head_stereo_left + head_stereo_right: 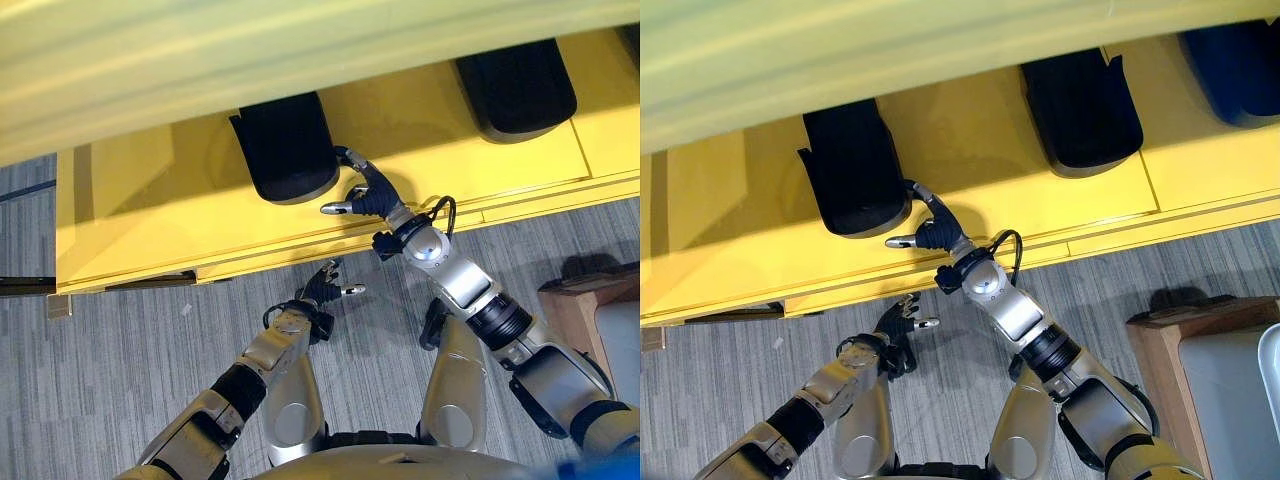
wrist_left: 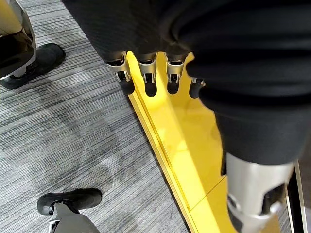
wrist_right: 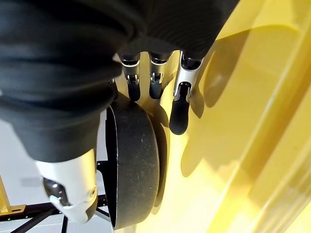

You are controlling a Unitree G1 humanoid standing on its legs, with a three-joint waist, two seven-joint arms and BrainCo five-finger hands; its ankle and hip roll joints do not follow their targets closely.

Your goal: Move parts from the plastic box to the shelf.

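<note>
R hand point(image 1: 372, 197) is over the yellow shelf point(image 1: 150, 200), fingers spread and only loosely bent, thumb out to the side; it grips nothing. In the R wrist view its fingertips point(image 3: 179, 116) hang just above the yellow surface, w/ the rim of a black part point(image 3: 133, 165) right beside the thumb side of the hand; can't tell if any finger actually touches that part. From the head views that nearest black part point(image 1: 287, 148) is an elongated, rounded piece lying flat on the shelf, just past the R hand's fingertips. Its long axis runs front-to-back across the shelf, rounded end twd the robot, far end tucked under the upper shelf board point(image 1: 300, 50). A 2nd black part point(image 1: 517, 88) of the same shape lies well off to the R hand's right, same orientation, apart from the first. Further right again, a dark blue part point(image 1: 1238, 55) sits at the shelf's far corner. L hand point(image 1: 322, 288) is lower, over the grey carpet floor point(image 1: 120, 360) just in front of the shelf's front edge, fingers relaxed and part spread, holding nothing. Near the R arm's elbow, a brown box point(image 1: 1200, 370) stands on the floor.
</note>
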